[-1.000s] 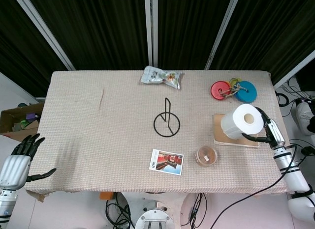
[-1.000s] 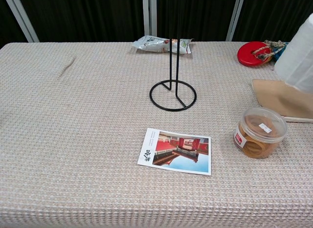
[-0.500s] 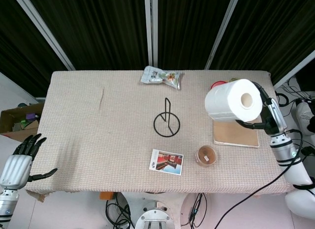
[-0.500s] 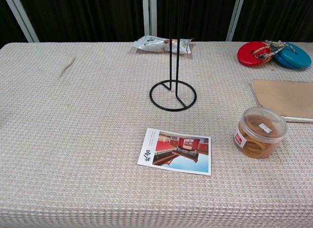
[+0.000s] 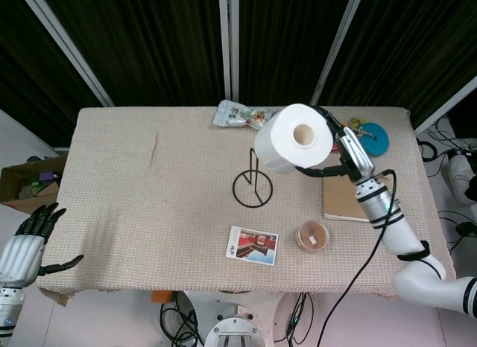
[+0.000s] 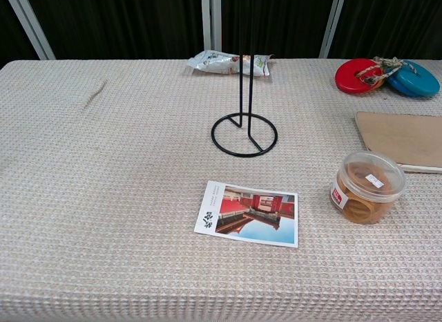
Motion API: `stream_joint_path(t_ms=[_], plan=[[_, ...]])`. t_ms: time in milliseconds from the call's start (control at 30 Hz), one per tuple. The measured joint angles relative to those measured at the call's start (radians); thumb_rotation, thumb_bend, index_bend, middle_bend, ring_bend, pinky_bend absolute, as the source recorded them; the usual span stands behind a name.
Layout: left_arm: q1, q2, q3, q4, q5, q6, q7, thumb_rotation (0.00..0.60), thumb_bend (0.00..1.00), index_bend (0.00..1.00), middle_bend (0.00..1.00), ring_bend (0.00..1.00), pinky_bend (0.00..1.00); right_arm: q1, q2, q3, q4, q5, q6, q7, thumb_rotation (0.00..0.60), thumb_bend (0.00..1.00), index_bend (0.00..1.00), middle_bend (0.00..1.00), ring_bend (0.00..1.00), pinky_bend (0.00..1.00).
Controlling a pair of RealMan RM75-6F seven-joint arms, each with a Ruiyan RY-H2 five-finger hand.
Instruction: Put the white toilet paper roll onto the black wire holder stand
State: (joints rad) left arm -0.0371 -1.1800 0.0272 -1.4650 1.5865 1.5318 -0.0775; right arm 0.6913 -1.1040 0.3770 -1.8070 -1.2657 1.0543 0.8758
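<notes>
Above the table, right hand (image 5: 344,155) grips the roll (image 5: 294,138) aloft, just right of the stand (image 5: 253,183); lifting done, threading onto the post left; left hand (image 5: 26,244) idle, fingers spread, empty.

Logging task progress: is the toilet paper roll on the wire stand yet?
Not yet. The right hand holds the roll in the air above the stand, whose upright wires show bare in the chest view.
</notes>
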Motion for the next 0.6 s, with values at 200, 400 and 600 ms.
stream_joint_path(t_ms=[200, 400, 600], plan=[[0.000, -0.001, -0.001, 0.015, -0.001, -0.001, -0.019, 0.342, 0.08, 0.11, 0.05, 0.04, 0.20, 0.051, -0.047, 0.020, -0.010, 0.076, -0.064, -0.083, 0.600, 0.18, 0.58, 0.46, 0.35, 0.36], [-0.003, 0.003, -0.006, 0.010, 0.007, 0.010, -0.022, 0.341, 0.08, 0.11, 0.05, 0.04, 0.20, 0.098, -0.079, 0.040, -0.008, 0.127, -0.107, -0.167, 0.600, 0.18, 0.57, 0.46, 0.35, 0.36], [-0.004, 0.006, -0.005, 0.009, 0.006, 0.006, -0.022, 0.339, 0.08, 0.11, 0.05, 0.04, 0.20, 0.137, -0.115, 0.056, -0.001, 0.197, -0.135, -0.250, 0.600, 0.18, 0.56, 0.45, 0.35, 0.35]])
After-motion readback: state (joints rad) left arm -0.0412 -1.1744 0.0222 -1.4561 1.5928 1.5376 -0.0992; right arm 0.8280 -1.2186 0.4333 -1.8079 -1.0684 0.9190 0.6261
